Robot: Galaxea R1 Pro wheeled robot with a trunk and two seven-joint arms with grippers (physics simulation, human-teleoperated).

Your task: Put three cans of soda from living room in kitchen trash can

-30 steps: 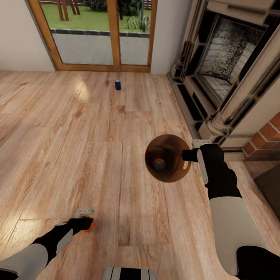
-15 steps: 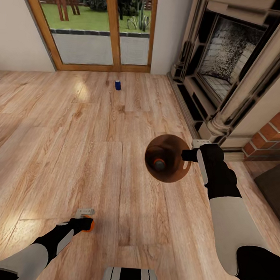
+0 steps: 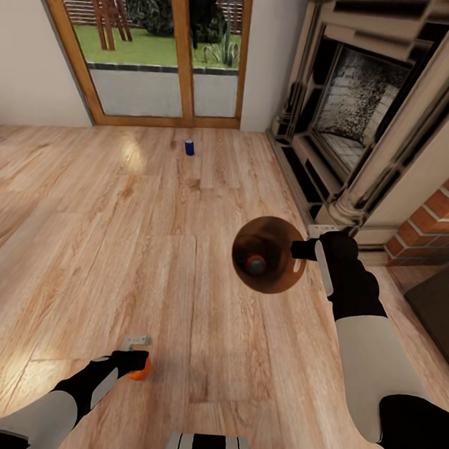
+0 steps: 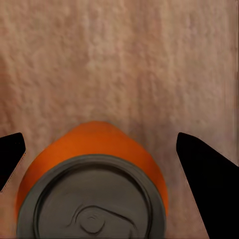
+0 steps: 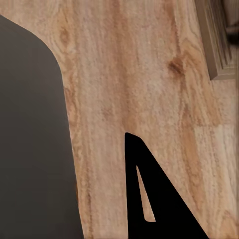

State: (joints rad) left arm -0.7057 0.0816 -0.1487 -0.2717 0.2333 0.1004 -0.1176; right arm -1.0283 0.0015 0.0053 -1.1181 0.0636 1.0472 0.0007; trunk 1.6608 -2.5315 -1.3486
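Observation:
My right gripper [image 3: 304,249] is shut on the rim of the tash can [image 3: 280,276], holding it above the wood floor. An orange can of soda [image 3: 255,263] lies at its coppery bottom. The bin's grey outer wall [image 5: 30,149] fills one side of the right wrist view, next to one black finger [image 5: 154,199]. A second orange can of soda [image 3: 140,370] stands on the floor at the lower left. My left gripper [image 3: 136,362] is open around it, and the can's body [image 4: 94,144] sits between the spread fingers [image 4: 204,184]. A dark blue can of soda [image 3: 189,147] stands far off, near the glass doors.
Wood-framed glass doors [image 3: 163,53] close the far wall. An ornate fireplace [image 3: 366,107] and its brick wall [image 3: 432,225] line the right side. A dark rug corner [image 3: 440,300] lies at the right edge. Open wood floor [image 3: 117,230] stretches between me and the blue can.
The room and floor have shifted downward, so the camera has tilted up a little. Both arms, the bin and the can in it keep their places relative to each other.

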